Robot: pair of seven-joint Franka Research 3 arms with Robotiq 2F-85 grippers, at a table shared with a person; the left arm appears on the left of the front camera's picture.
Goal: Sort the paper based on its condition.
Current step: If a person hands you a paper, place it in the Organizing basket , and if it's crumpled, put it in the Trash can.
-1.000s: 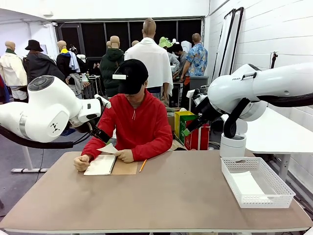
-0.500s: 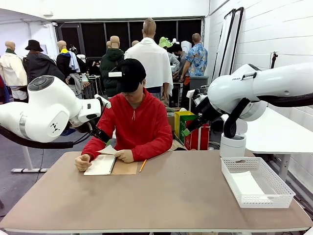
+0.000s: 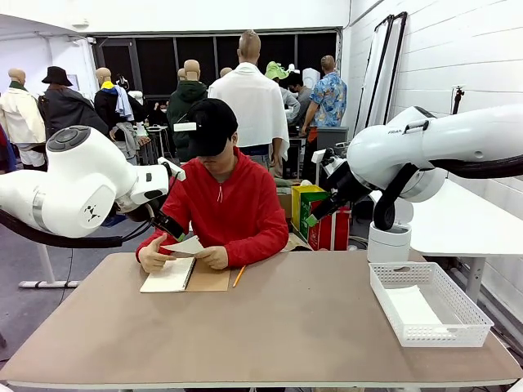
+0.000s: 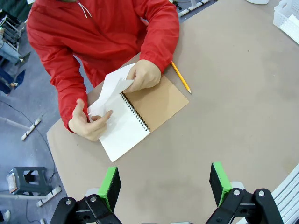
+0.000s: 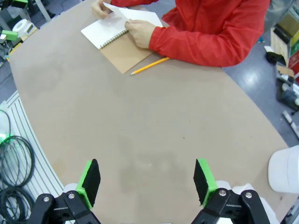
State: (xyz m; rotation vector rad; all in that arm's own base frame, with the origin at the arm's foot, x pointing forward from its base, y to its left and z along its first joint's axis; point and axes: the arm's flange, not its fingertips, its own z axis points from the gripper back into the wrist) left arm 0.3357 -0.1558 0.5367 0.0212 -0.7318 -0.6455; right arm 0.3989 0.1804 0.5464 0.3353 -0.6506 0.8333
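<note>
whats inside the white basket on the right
The white basket holds what looks like a flat white sheet on its floor. The near wall hides the front part of the floor.

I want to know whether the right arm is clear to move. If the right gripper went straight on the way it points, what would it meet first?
Most likely bare table: the open right gripper points at empty tabletop, with the pencil and notebook farther off. Depth is hard to judge.
</note>
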